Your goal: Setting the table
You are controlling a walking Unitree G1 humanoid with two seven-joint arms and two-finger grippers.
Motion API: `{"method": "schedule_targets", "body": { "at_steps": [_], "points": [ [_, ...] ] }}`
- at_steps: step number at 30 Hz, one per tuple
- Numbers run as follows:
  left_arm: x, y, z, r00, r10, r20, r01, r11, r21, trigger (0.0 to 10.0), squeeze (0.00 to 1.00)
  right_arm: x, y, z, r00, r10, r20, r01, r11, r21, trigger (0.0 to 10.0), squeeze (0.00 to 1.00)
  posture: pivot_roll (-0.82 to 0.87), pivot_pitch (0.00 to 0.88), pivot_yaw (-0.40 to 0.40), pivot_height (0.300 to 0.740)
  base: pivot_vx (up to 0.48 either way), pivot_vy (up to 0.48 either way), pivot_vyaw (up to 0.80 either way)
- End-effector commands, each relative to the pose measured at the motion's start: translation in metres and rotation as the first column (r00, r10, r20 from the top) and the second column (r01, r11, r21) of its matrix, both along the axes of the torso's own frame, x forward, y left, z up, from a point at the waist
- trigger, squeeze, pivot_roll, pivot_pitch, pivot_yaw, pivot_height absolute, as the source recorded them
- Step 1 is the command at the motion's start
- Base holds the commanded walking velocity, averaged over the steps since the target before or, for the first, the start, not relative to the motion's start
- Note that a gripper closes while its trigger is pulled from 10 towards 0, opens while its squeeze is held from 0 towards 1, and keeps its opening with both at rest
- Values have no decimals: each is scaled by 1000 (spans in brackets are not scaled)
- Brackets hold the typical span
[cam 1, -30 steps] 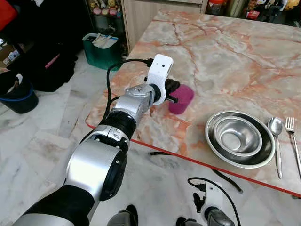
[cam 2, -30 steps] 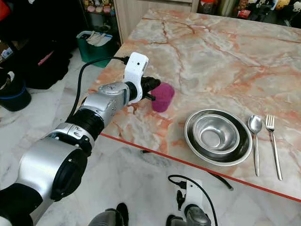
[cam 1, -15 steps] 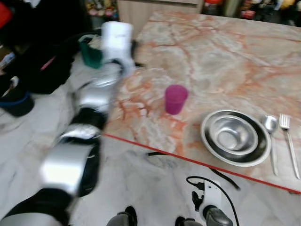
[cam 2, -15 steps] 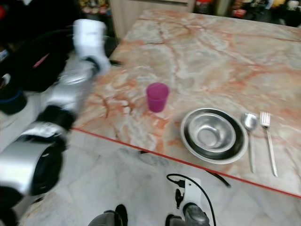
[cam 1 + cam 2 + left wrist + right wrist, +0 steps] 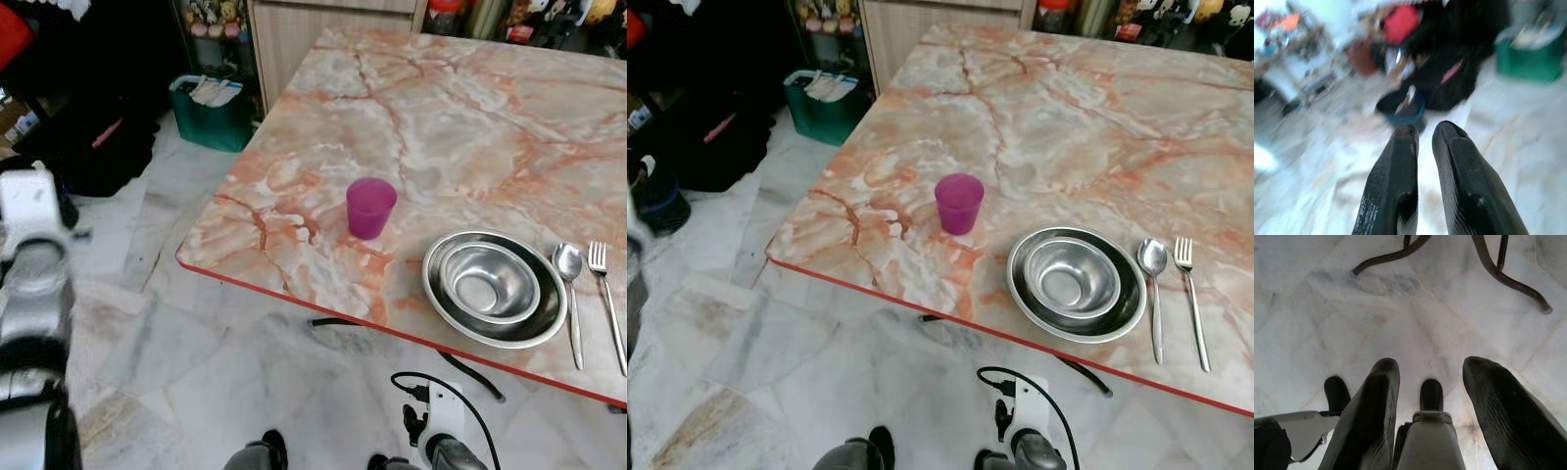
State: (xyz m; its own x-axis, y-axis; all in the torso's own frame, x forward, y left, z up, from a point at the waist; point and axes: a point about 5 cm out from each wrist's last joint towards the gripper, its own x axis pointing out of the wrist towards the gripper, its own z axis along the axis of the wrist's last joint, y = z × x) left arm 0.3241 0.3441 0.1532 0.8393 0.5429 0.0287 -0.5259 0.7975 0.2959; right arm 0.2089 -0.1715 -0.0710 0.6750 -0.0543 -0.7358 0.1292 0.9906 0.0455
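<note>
A purple cup [image 5: 371, 208] stands upright on the marble table [image 5: 460, 108], near its front left corner. To its right, a small steel bowl [image 5: 488, 283] sits inside a wider steel dish [image 5: 549, 323]. A spoon [image 5: 571, 294] and a fork [image 5: 607, 294] lie side by side to the right of the dish. My left arm [image 5: 34, 284] hangs off the table at the far left, well away from the cup. Its gripper [image 5: 1426, 128] is shut and empty over the floor. My right gripper [image 5: 1431, 364] hangs low, open and empty, above the tiles.
The table's red front edge [image 5: 392, 331] runs across in front of me. A green bin [image 5: 211, 108], black bags [image 5: 108, 137] and a dark blue bucket [image 5: 1400, 105] crowd the floor to the left. Black metal legs [image 5: 1498, 269] stand under the table.
My left arm has let go of the purple cup and swung left off the table to my side. The cup stays upright where it was.
</note>
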Motion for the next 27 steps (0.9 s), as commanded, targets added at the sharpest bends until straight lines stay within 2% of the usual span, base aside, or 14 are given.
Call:
{"method": "schedule_targets", "body": {
  "at_steps": [1,4,6,7,10,13,18,19,20,21,24,27],
  "points": [
    [-18,10,-33,993,56,-106,-62,997,-52,10000,0,-7,1,-4,1000,3,-22,-3,1000,2,10000,0,19,130,52,740,0,0,0],
    [-40,4,-83,963,12,-269,-60,983,-171,10000,0,-7,2,-4,1000,1,-21,-1,1000,6,10000,0,10,122,54,740,0,0,0],
    [-48,-4,-103,935,-47,-352,-31,976,-213,10000,0,-8,2,-4,1000,-3,-20,3,1000,9,10000,0,7,120,55,740,0,0,0],
    [-56,-17,-123,901,-131,-413,14,961,-275,10000,0,-8,2,-4,1000,-5,-18,5,1000,10,10000,0,7,118,55,740,0,0,0],
    [-66,-36,-145,863,-189,-468,34,947,-319,10000,0,-8,2,-5,1000,-6,-19,6,1000,10,10000,0,3,116,53,740,0,0,0],
    [-68,-61,-162,842,-268,-468,41,897,-440,10000,0,-9,2,-5,1000,-4,-23,5,1000,9,10000,0,1,115,51,740,0,0,0],
    [-64,-83,-169,843,-319,-433,55,853,-520,10000,0,-8,2,-5,1000,-6,-24,6,1000,11,10000,0,0,138,43,740,0,0,0],
    [-64,-83,-169,843,-319,-433,55,853,-520,10000,0,-8,2,-5,1000,-6,-24,6,1000,11,10000,0,0,138,43,740,0,0,0],
    [-63,-91,-172,851,-322,-415,42,830,-557,10000,0,-7,2,-4,1000,-6,-24,6,1000,15,10000,0,-2,145,40,740,0,0,0],
    [-63,-93,-173,854,-321,-409,36,822,-569,10000,0,-7,2,-4,1000,-5,-23,5,1000,16,10000,0,-2,145,40,740,0,0,0],
    [-66,-100,-178,865,-305,-398,6,800,-600,10000,0,-6,2,-4,1000,-6,-21,6,1000,19,10000,0,-5,150,37,740,0,0,0],
    [-70,-109,-184,857,-311,-411,-7,790,-613,10000,0,-5,1,-3,1000,-6,-21,6,1000,19,10000,0,-5,159,34,740,0,0,0]
  ]
}}
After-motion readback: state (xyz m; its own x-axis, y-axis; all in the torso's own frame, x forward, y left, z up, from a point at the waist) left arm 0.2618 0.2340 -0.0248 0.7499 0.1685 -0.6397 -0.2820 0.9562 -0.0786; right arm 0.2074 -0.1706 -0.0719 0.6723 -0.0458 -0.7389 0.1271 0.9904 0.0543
